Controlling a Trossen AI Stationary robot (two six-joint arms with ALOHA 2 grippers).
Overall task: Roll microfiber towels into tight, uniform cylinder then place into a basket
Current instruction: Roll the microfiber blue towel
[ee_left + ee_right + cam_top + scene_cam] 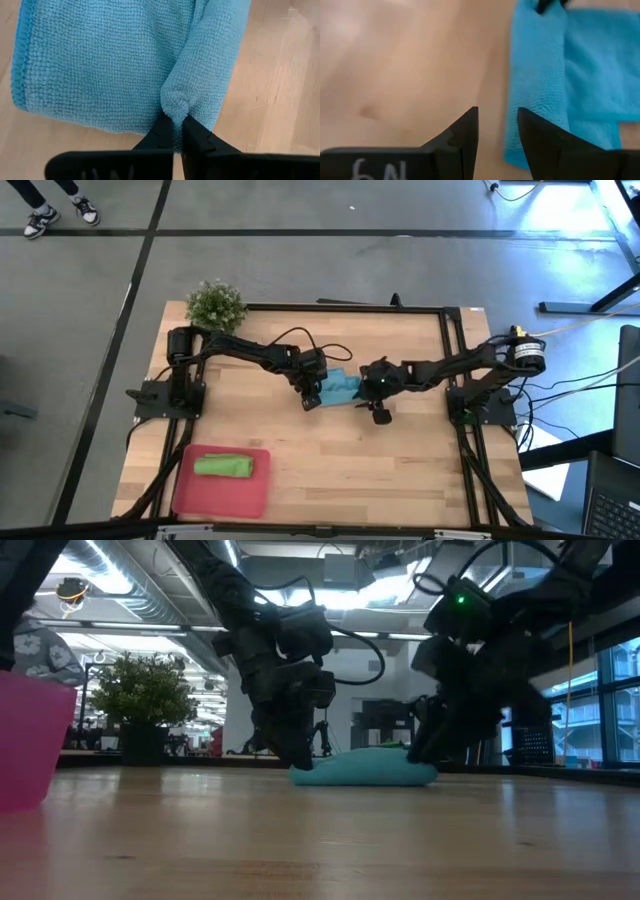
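The light blue towel [342, 387] lies at the table's middle, one side rolled into a thick fold [210, 65] and the rest flat [95, 65]. My left gripper [176, 120] is at the towel's left end [300, 762], shut on that fold. My right gripper [497, 120] stands open at the towel's right end [379, 410], low over bare wood, nothing between its fingers. The lime green towel [223, 466] lies rolled up in the red basket [190, 492] at the near left. My left gripper pinches the rounded end of the rolled fold [175, 102] between its two fingertips [161, 131]. The fingers slant down from the table's left and lie along the fold. The towel rests on the table, slack.
A small green plant [215, 304] stands at the table's far left corner. The basket's wall [30, 740] rises at the near left in the low view. Bare wood lies along the table's near side and to the right of the towel.
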